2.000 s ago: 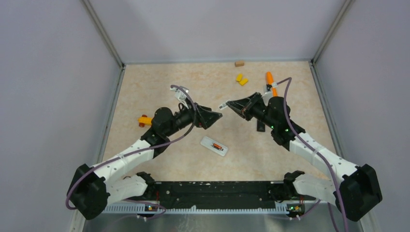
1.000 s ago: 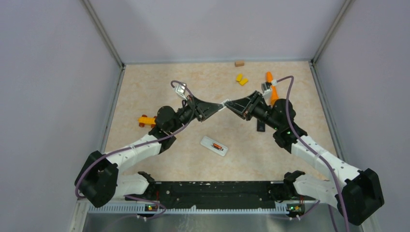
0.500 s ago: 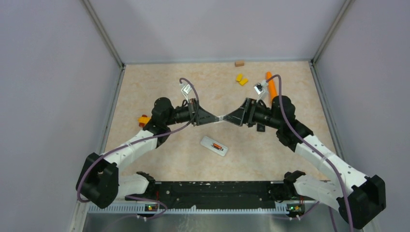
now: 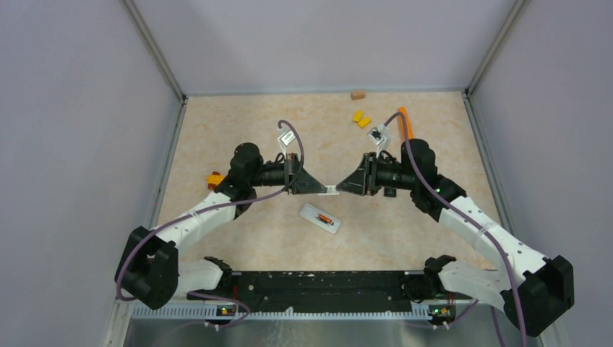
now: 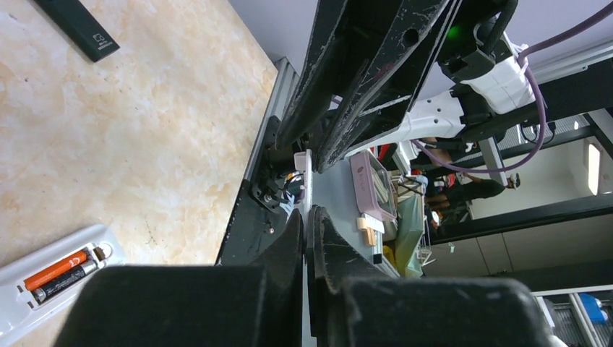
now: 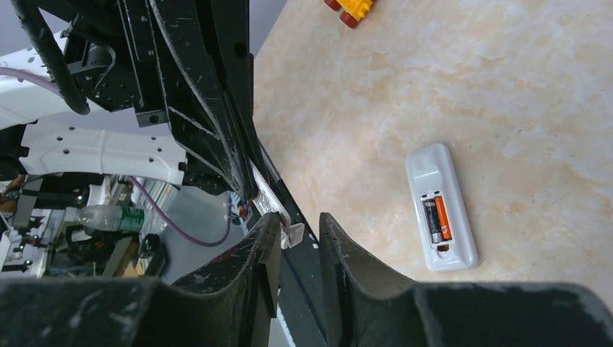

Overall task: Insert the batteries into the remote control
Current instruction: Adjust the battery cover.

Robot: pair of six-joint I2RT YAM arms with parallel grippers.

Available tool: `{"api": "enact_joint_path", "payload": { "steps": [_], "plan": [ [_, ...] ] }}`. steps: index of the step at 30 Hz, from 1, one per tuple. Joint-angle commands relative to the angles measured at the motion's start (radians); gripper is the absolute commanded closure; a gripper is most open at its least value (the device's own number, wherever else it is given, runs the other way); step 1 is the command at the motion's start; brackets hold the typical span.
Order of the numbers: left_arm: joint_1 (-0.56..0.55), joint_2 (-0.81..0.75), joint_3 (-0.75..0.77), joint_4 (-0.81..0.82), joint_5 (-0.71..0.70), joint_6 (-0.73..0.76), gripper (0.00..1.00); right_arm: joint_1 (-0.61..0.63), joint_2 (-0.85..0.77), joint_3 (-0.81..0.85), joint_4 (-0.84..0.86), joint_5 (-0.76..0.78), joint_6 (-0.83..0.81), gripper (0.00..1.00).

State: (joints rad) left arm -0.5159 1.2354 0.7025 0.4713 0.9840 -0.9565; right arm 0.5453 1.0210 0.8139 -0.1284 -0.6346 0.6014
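Observation:
The white remote control [image 4: 320, 218] lies face down in the middle of the table, its compartment open. In it lie two batteries, one orange-red [image 6: 442, 219] and one dark [image 6: 431, 221]; both also show in the left wrist view [image 5: 56, 268]. Well above the table, both grippers meet tip to tip at a small white battery cover [image 4: 331, 190]. My left gripper [image 5: 309, 211] is shut on the thin cover [image 5: 306, 173]. My right gripper [image 6: 300, 217] has narrow jaws around the cover's clip end [image 6: 293, 235]. One finger touches it and a slim gap shows beside the other.
A black flat piece [image 4: 390, 191] lies under the right wrist. Two yellow blocks [image 4: 361, 118], a long orange cylinder [image 4: 405, 123] and a brown block [image 4: 358, 94] sit at the back. A yellow-orange toy [image 4: 213, 178] lies at the left. Grey walls surround the table.
Both grippers have come down and toward the near edge together, still joined at the white cover, and now hang well above the table. Both wrists have rolled.

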Motion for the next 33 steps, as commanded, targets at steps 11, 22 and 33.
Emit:
{"api": "enact_joint_path", "payload": {
  "steps": [11,22,33],
  "plan": [
    [0.001,0.019,0.052,0.02,0.047,0.022,1.0,-0.011,0.029,0.02,0.023,-0.077,-0.004,0.68],
    [0.002,0.024,0.048,0.014,0.016,0.022,0.96,-0.011,0.038,-0.018,0.11,-0.174,0.087,0.86],
    [0.021,-0.034,0.022,-0.164,-0.184,0.182,0.17,-0.011,0.01,-0.039,0.01,-0.022,0.09,1.0]
  ]
}}
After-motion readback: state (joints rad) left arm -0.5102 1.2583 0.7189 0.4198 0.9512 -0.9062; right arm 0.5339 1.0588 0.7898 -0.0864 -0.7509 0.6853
